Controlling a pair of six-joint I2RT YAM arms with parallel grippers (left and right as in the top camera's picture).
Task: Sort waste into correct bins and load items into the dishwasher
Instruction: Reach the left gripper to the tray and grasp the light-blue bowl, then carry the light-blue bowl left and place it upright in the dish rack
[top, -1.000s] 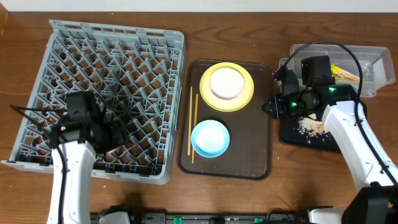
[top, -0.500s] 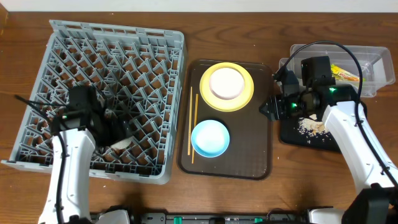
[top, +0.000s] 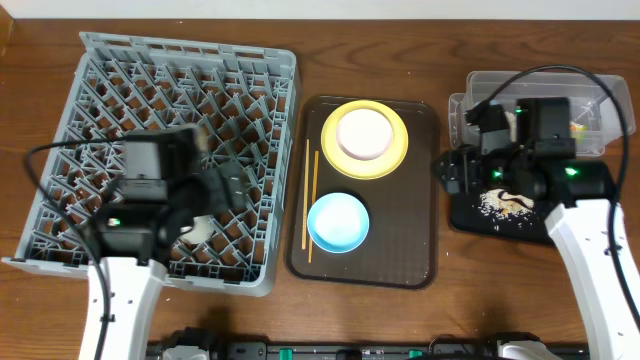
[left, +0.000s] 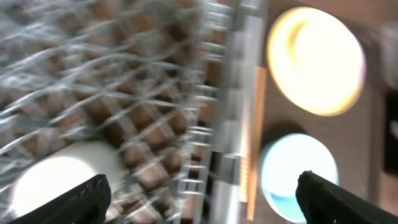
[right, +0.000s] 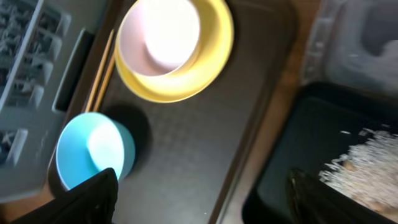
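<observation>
While both claws are hanging open with nothing in them, I am guessing the job right now is getting the next dish into the grey rack (top: 190, 45). The left claw (left: 205, 199) is hovering over the front of the rack, fingers wide apart, and a white bowl (left: 56, 180) is sitting down among the pegs just under it. The right claw (right: 205, 196) is hanging by the edge of the black tray (top: 470, 222), where crumbs (top: 503, 203) are lying, and its fingers are wide apart too. The blue bowl (top: 338, 222) is sitting right way up near the front of the brown tray (top: 400, 250), just beside the chopsticks (top: 311, 200) lying along the tray's left edge. Behind it the yellow plate (top: 392, 158) is carrying a pale bowl (top: 364, 132). To do this well, I am thinking a claw should be coming down over the blue bowl's rim, one finger inside and one outside, pinching gently, lifting straight up without bumping the chopsticks, then setting it between pegs away from the white bowl. The blue bowl is looking smooth, round and shiny, so it could be slipping.
</observation>
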